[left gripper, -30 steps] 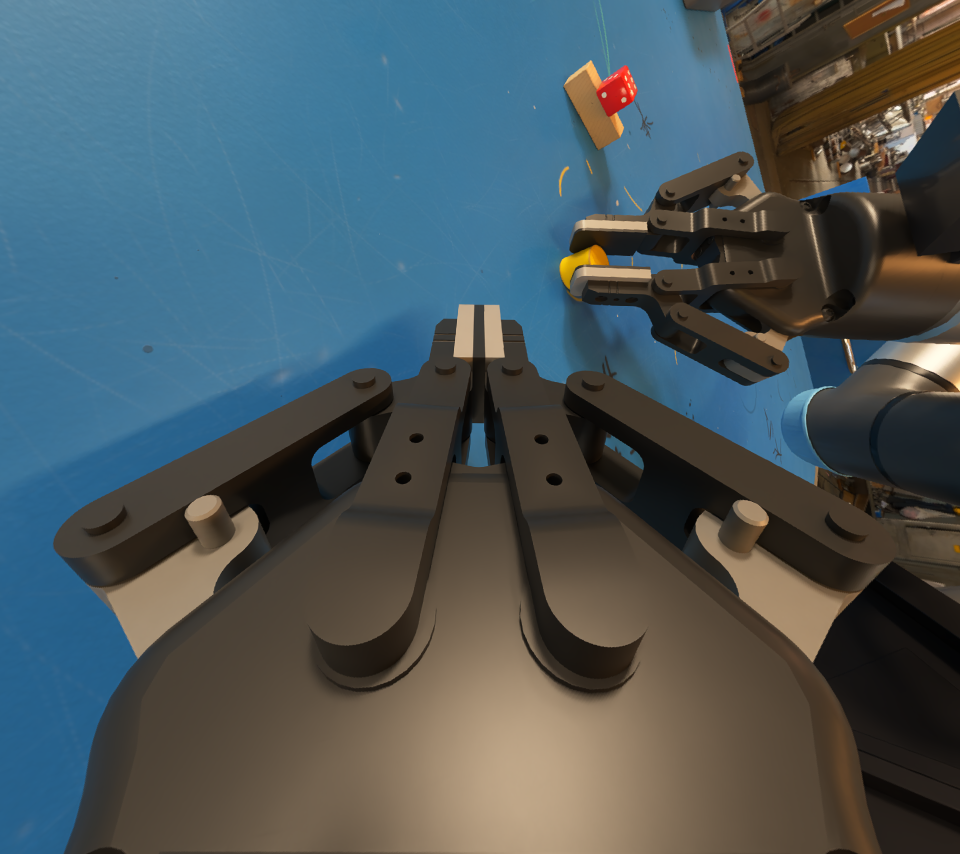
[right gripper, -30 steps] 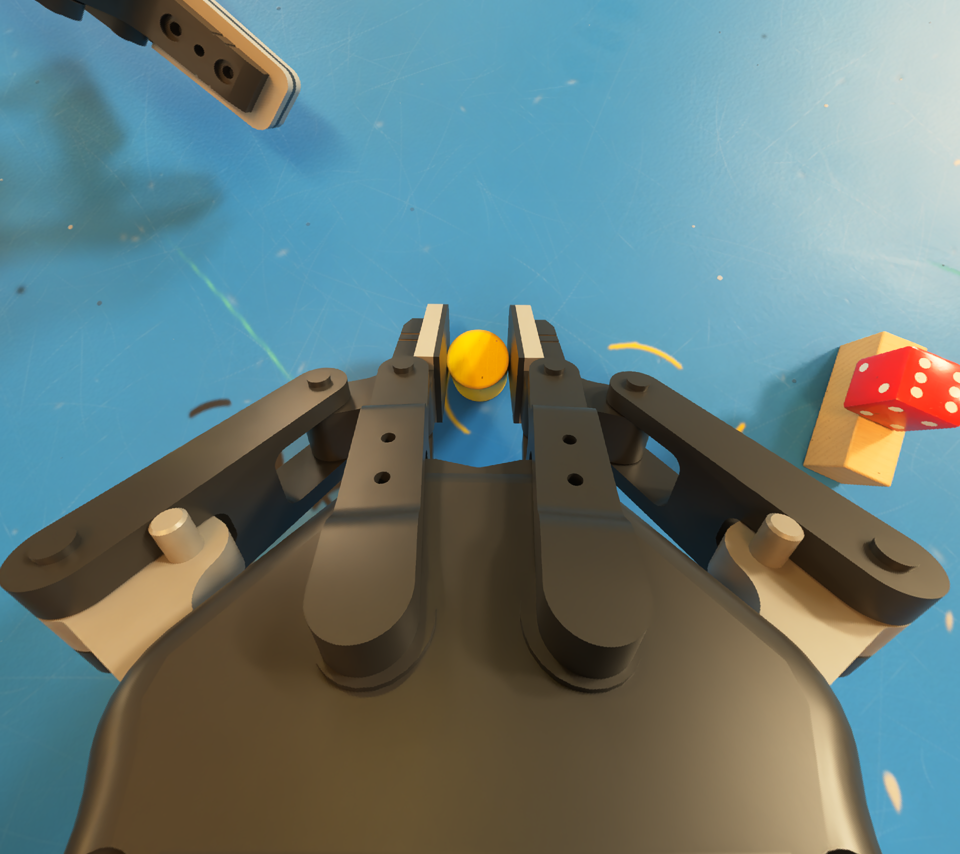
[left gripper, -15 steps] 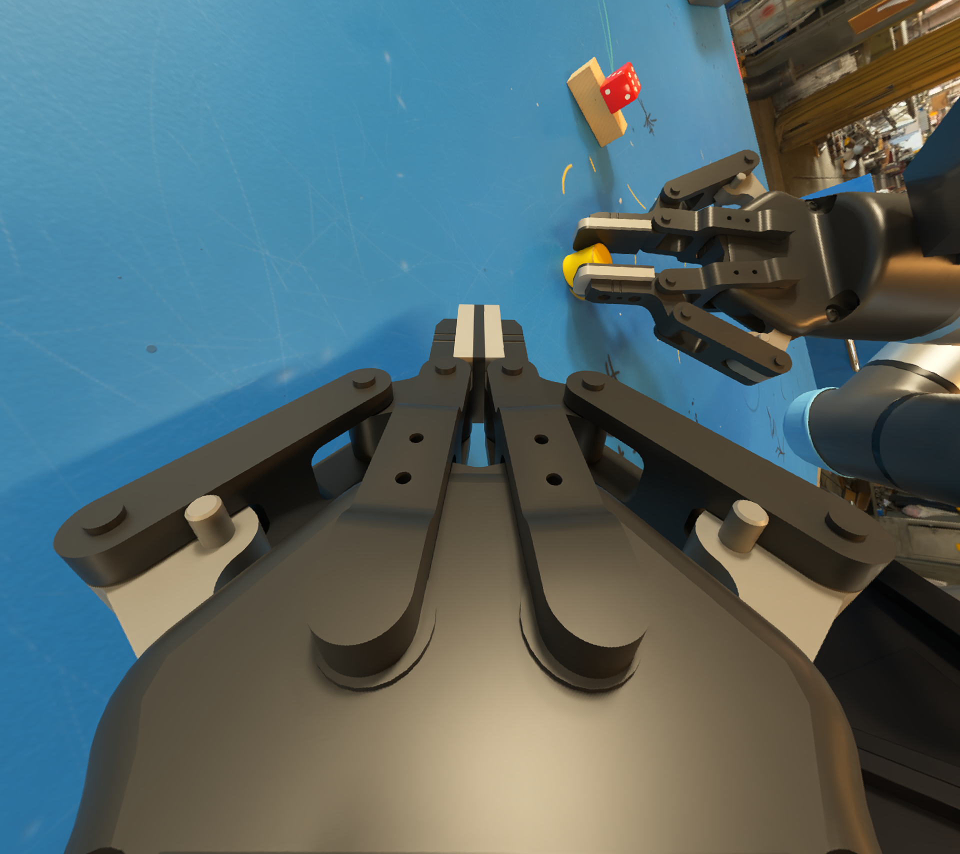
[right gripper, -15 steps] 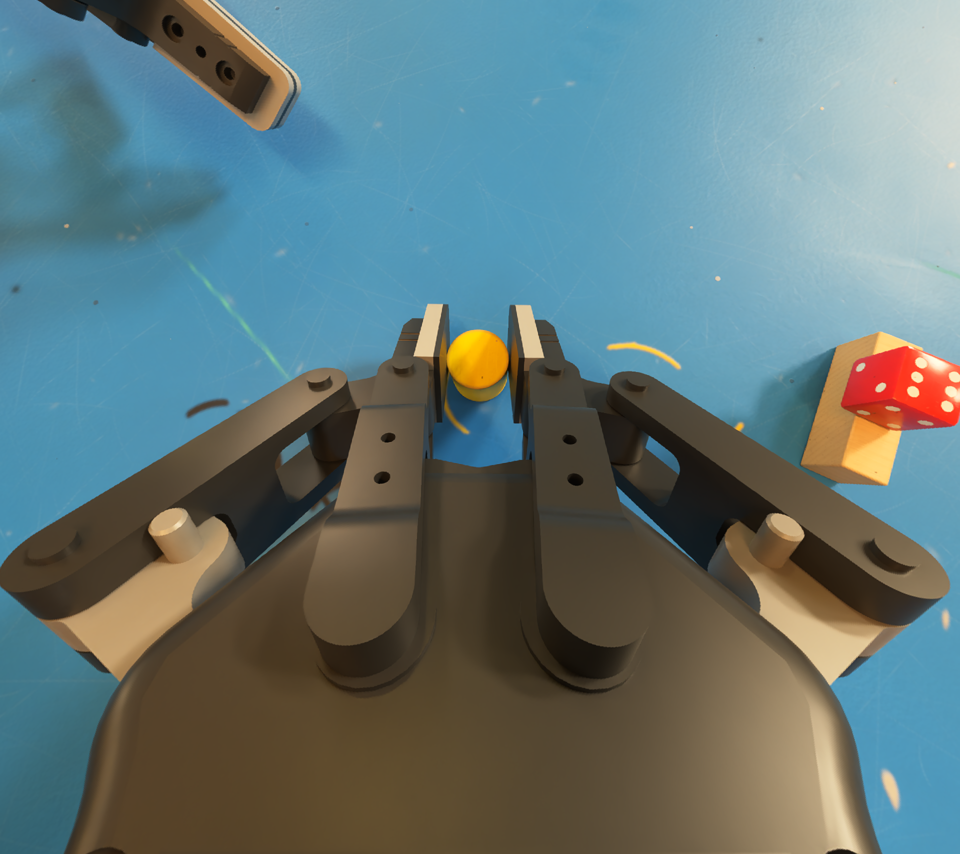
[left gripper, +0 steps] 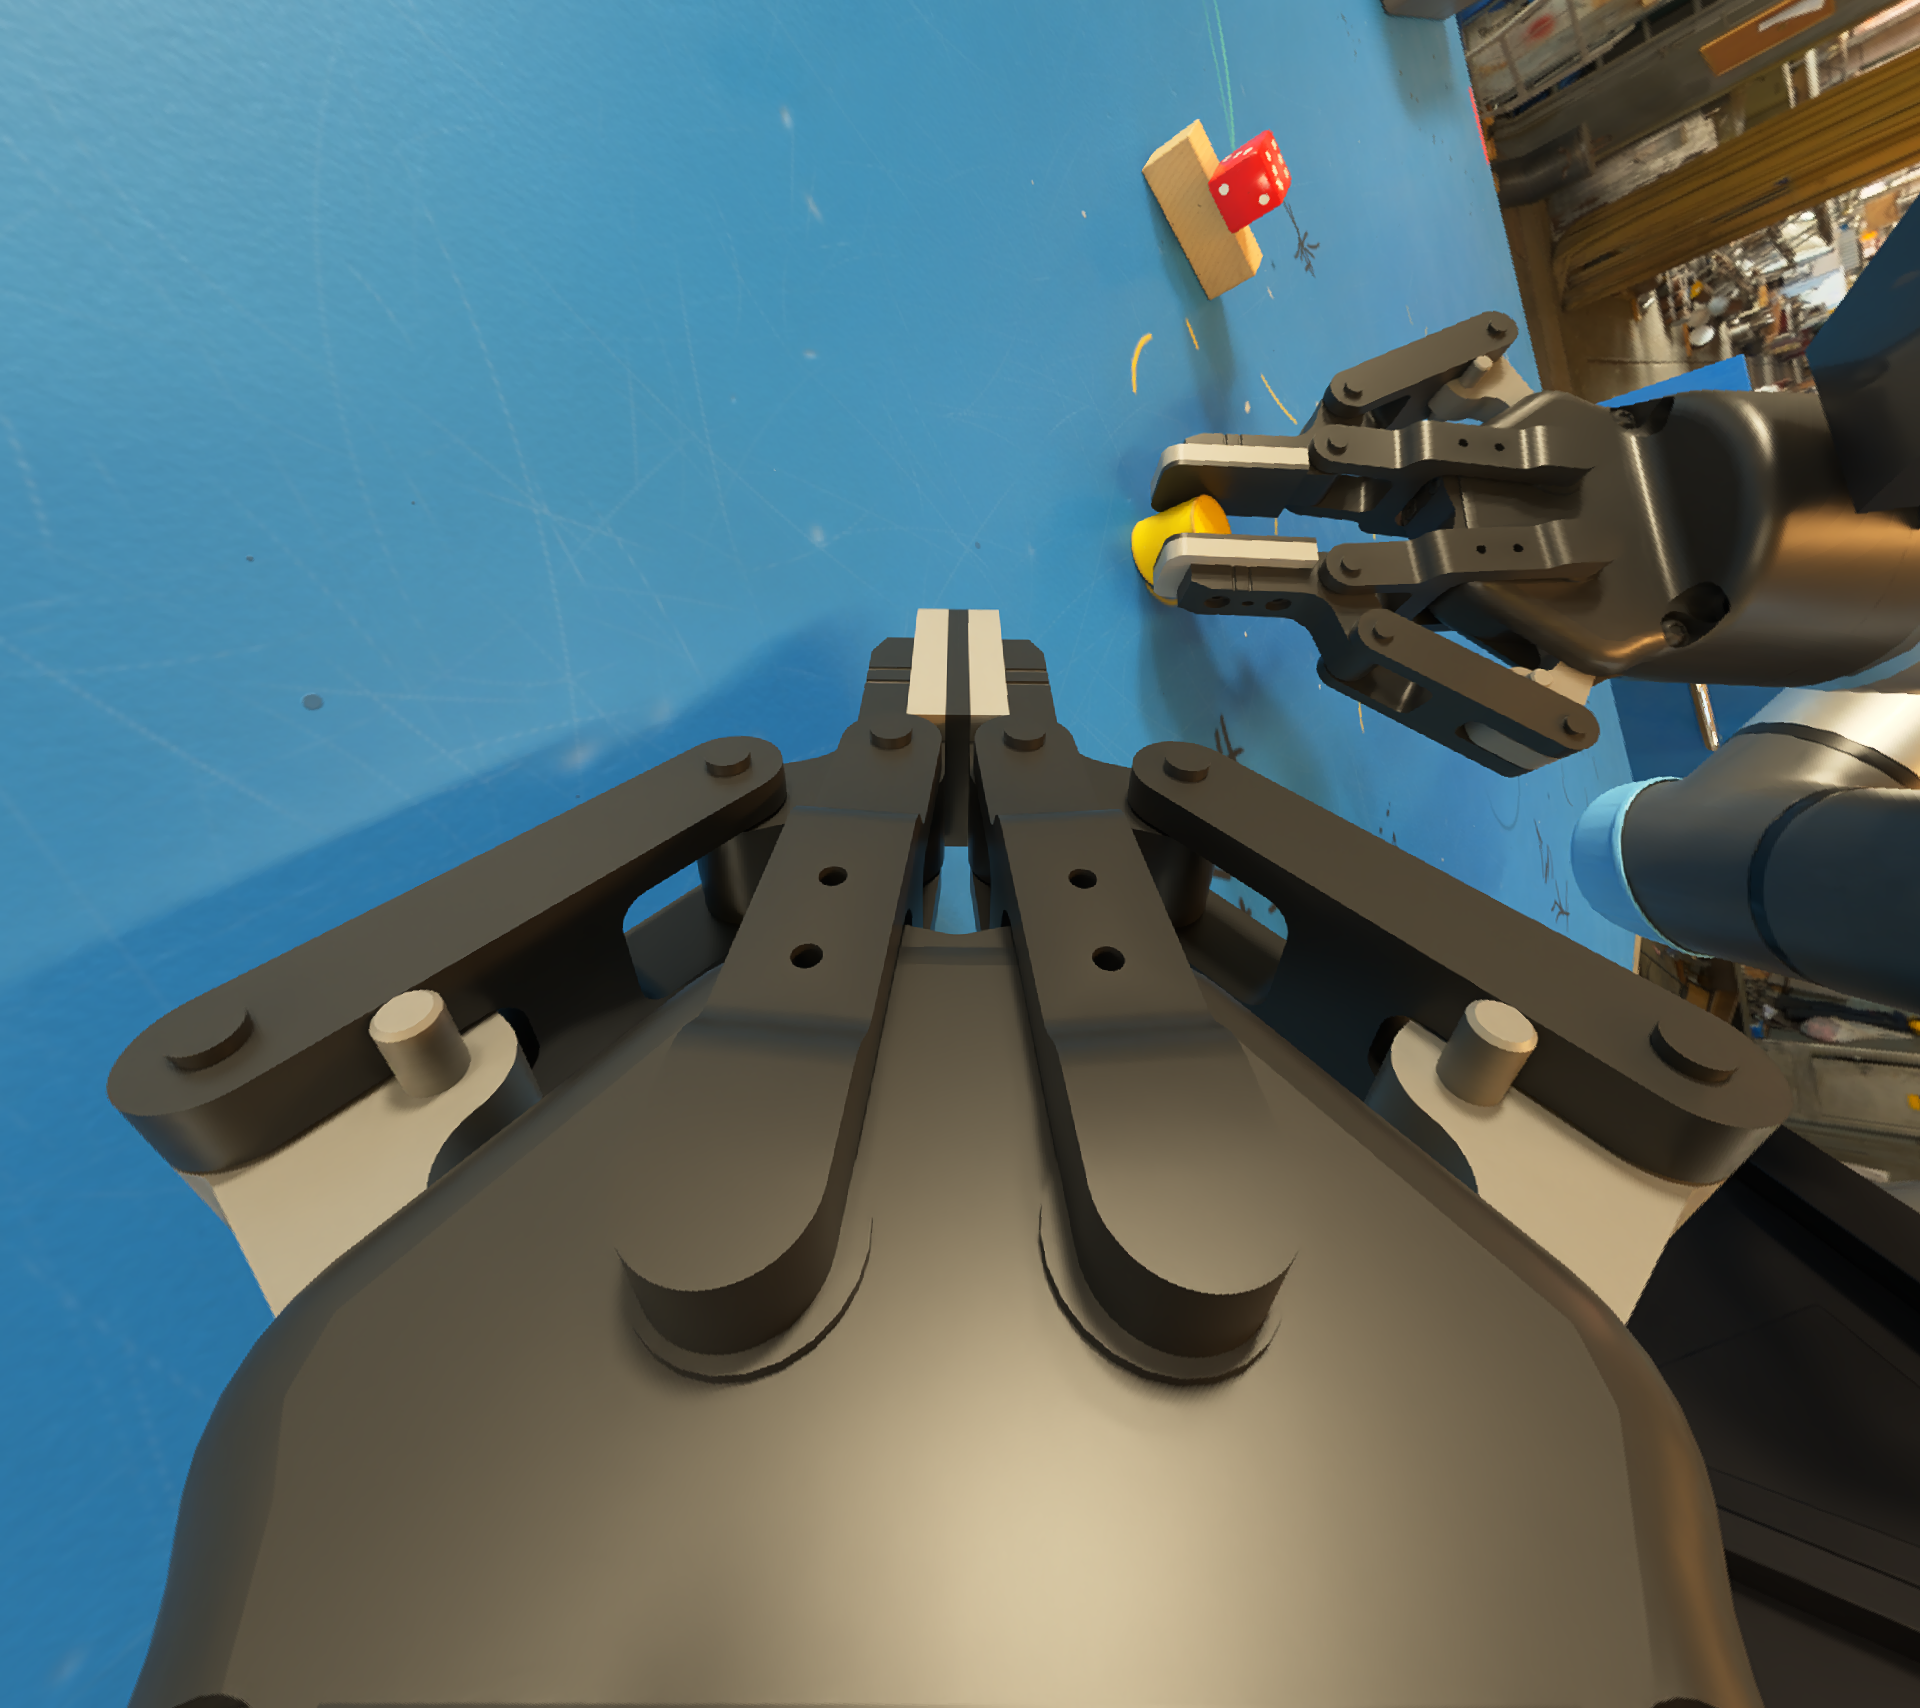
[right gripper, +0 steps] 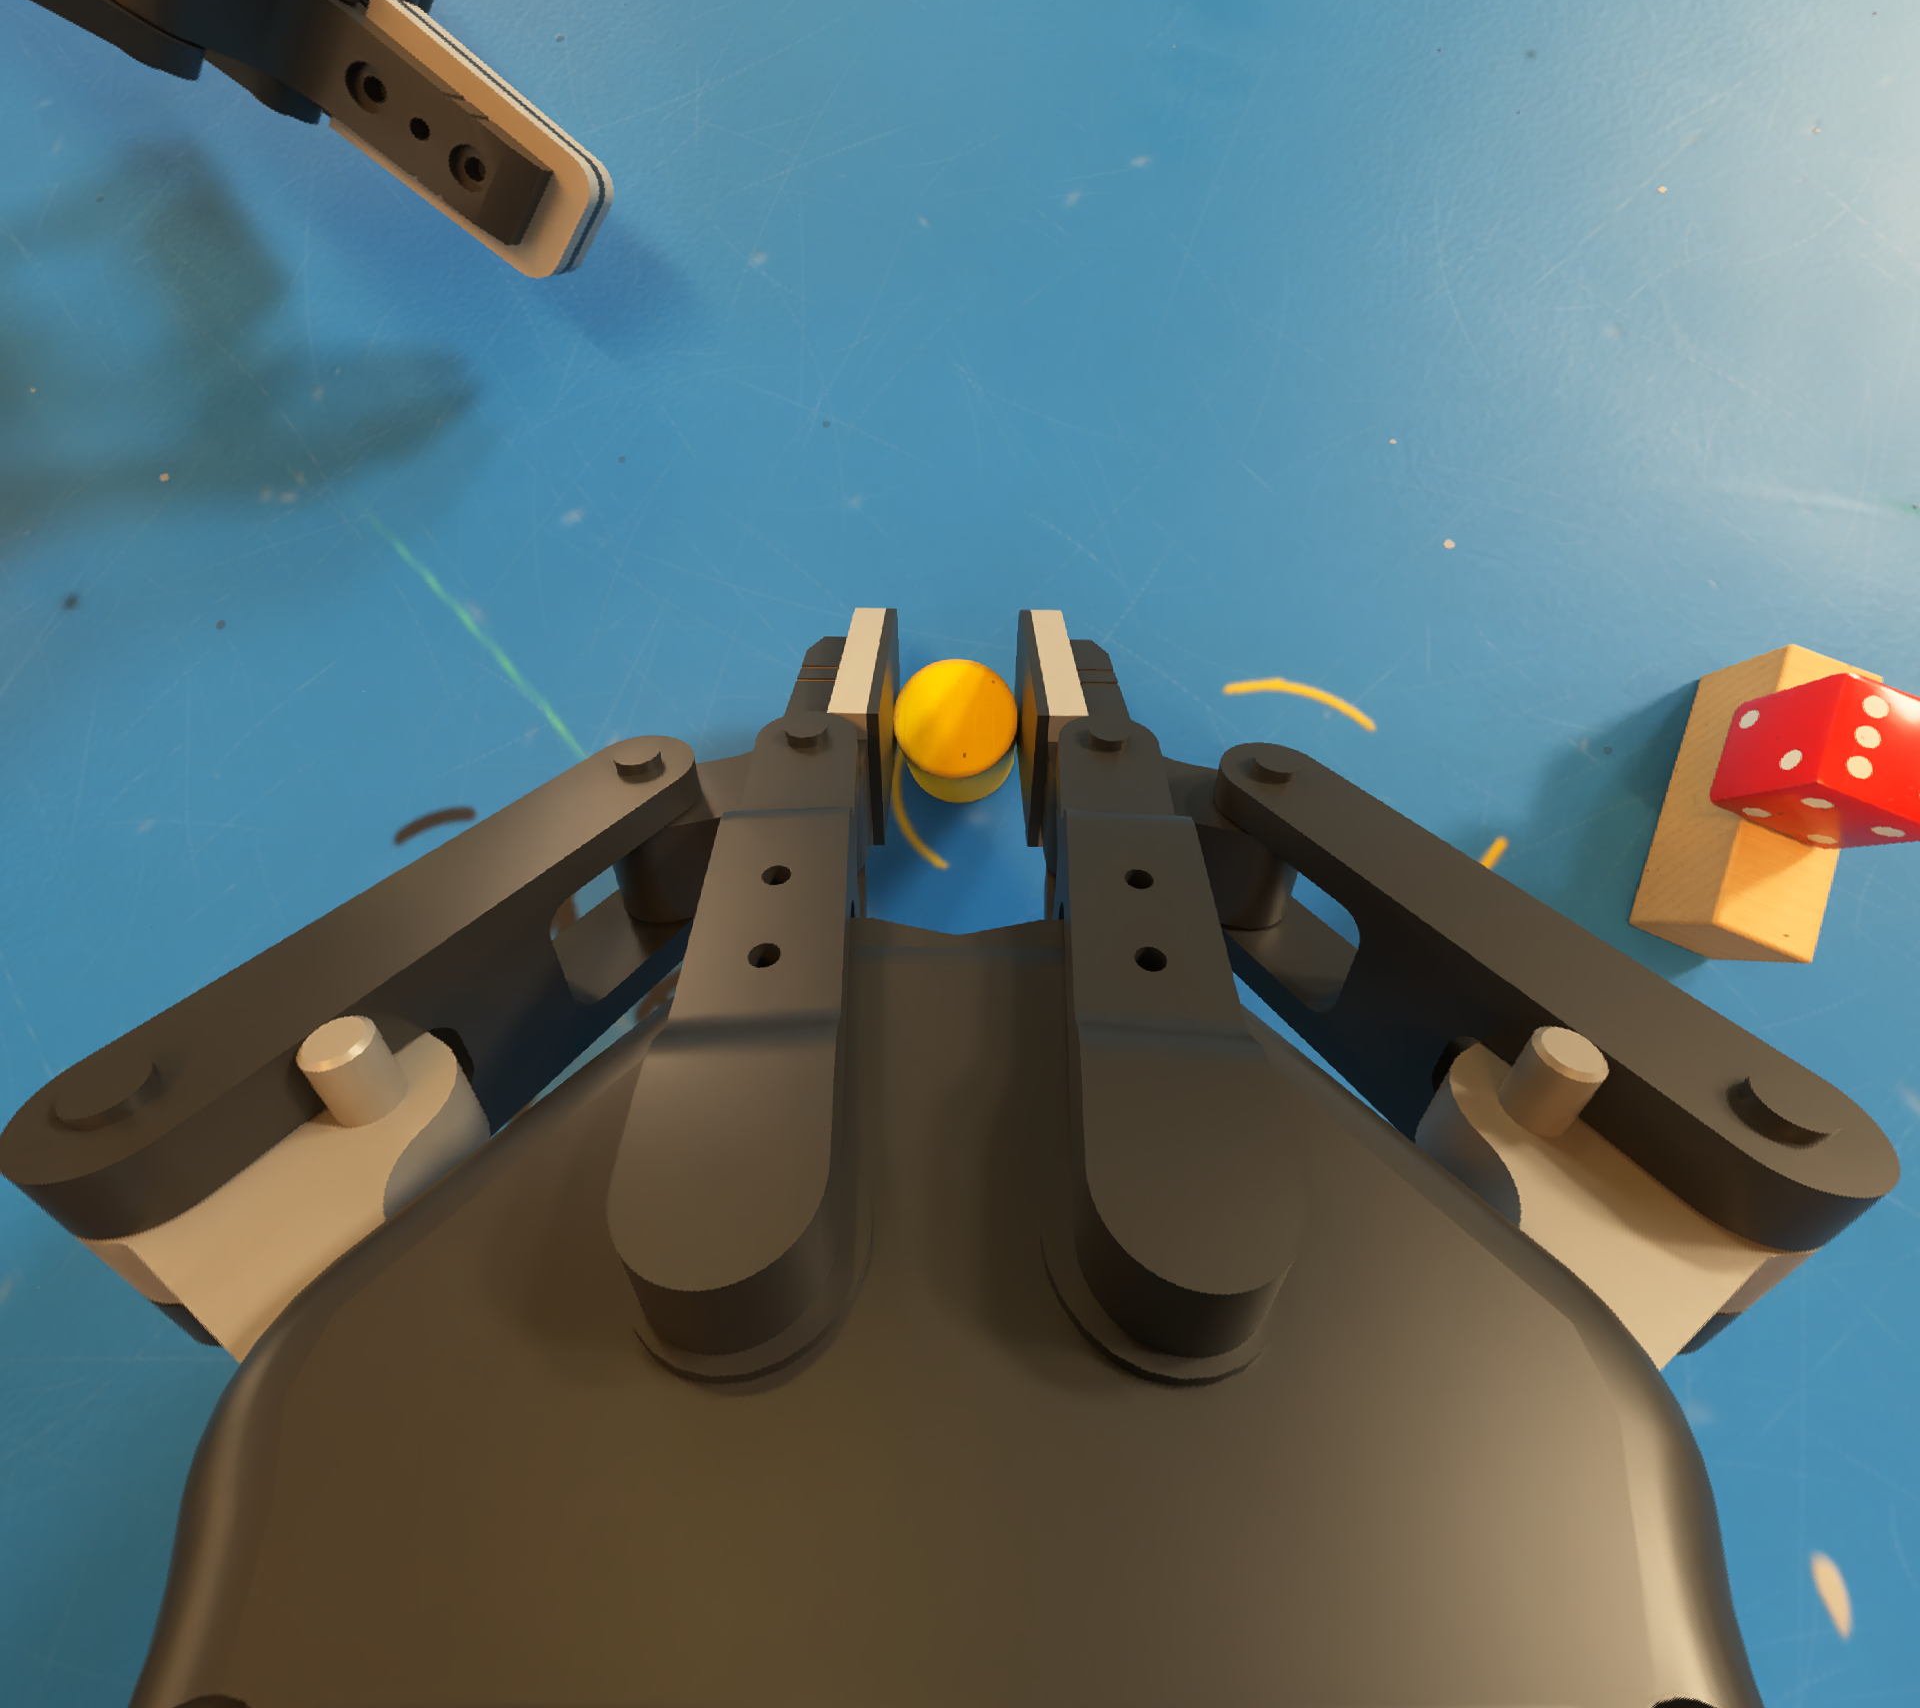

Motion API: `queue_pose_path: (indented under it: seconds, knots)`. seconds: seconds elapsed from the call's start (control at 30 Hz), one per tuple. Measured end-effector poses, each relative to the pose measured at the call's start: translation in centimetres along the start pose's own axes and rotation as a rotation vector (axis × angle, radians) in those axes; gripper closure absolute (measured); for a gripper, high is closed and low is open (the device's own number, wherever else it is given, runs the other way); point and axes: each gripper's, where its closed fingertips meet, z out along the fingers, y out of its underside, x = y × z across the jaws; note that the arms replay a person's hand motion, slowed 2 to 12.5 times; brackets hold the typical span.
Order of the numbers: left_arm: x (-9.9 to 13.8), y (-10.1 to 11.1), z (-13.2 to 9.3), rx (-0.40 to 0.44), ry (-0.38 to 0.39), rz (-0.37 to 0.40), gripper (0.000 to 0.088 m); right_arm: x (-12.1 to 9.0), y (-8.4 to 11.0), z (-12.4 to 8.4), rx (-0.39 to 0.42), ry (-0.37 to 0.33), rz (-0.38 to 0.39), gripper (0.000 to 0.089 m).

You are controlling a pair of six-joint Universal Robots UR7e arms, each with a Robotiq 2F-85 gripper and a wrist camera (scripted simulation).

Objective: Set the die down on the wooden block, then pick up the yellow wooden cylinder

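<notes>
Right wrist view gives me a scuffed blue tabletop. My left gripper hangs pinched together, empty, at upper left. My right gripper points down, pads clamped on the upright yellow wooden cylinder, axis vertical. Rightward, the red die sits atop the wooden block.

Red die rests atop tan wooden block. Yellow wooden cylinder stands upright, near the block.

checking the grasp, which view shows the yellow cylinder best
Right wrist view: the yellow wooden cylinder sits centred between the right gripper fingers, top unobstructed. Left wrist view shows it farther off, half hidden by a finger.
</notes>
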Motion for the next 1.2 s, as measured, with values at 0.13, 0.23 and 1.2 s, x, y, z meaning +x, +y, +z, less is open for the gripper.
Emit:
queue_pose_path:
  seconds: [0.13, 0.23, 1.2]
  knots:
    - [-0.03, 0.0, 0.02, 0.0, -0.003, 0.002, 0.0882, 0.0, 0.01, -0.01, 0.0, -0.003, 0.002, 0.0689]
    - [-0.04, -0.01, 0.03, 0.0, -0.005, 0.004, 0.0882, 0.04, 0.01, -0.02, -0.001, 0.0, -0.003, 0.0689]
    - [0.39, -0.37, 0.13, 0.01, 0.0, 0.015, 0.0882, 0.35, 0.0, -0.53, -0.032, 0.028, -0.013, 0.0689]
